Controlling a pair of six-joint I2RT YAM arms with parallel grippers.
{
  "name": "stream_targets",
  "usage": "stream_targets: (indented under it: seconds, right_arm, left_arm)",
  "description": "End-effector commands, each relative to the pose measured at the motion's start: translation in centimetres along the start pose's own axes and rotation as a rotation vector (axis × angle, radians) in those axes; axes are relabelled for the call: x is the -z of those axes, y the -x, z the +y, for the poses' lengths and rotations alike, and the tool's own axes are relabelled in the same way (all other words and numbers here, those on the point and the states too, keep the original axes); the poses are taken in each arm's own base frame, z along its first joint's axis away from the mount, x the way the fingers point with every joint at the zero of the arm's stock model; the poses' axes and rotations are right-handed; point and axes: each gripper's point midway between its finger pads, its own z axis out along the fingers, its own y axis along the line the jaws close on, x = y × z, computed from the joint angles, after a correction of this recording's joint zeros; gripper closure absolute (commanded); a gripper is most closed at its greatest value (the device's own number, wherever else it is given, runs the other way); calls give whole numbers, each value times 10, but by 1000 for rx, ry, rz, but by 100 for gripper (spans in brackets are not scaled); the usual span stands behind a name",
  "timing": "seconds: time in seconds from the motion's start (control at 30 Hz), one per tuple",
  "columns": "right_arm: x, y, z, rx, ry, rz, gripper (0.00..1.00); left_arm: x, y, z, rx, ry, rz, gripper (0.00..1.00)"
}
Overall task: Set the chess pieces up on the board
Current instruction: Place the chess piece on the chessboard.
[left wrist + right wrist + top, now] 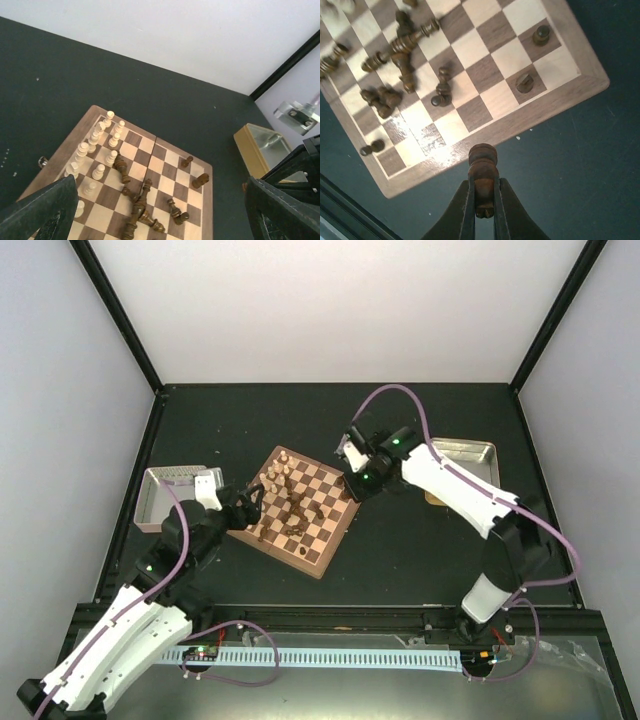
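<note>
**A:** Start nearest the bases. How does the left gripper [161,200] stand?

**B:** Wide. Its fingers [45,212] sit in the bottom corners of its wrist view with nothing between them. From above, it hangs at the left edge of the board [327,540].

**A:** Where is the board?

**B:** Flat in the middle of the table [420,540], turned corner-on to the arms.

**A:** And the pieces on it?

**B:** The cream pieces [102,142] stand upright in two rows along the left edge, by the left gripper. The dark pieces [140,207] mostly lie tipped over in a heap on the middle squares, some across one another. A dark pair [201,180] stands upright on separate squares near the right edge.

**A:** The right gripper?

**B:** The right gripper [483,189] is pinched narrow on a dark piece [483,159], whose base pokes out past the fingertips. In its wrist view the piece is over bare table just off the board's border, about midway along one side. I cannot tell how high it is.

**A:** Anything farther out?

**B:** The left tray [150,508] lies left of the board, beside the left arm. The right tray [480,448] lies at the far right, behind the right arm. The right tray looks empty.
</note>
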Motion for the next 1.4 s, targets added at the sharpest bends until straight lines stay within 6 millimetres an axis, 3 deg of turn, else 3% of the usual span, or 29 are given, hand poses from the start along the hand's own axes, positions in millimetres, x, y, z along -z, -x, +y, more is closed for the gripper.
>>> stream_targets:
  seconds: [0.0, 0.4, 0.83, 1.1, 1.37]
  right_arm:
    - [-7, -13, -2, 106, -62, 131, 99]
    - [-56, -6, -3, 164, -105, 278, 98]
    - [-91, -12, -3, 163, -117, 355, 92]
    - [-94, -5, -6, 135, -144, 328, 72]
    - [-89, 1, -4, 68, -135, 190, 72]
  left_arm:
    - [8, 17, -3, -109, 12, -39, 7]
    - [7, 12, -5, -115, -2, -19, 7]
    - [3, 8, -5, -112, -2, -1, 6]
    - [1, 6, -6, -108, -8, 12, 6]
    - [0, 4, -7, -91, -19, 17, 6]
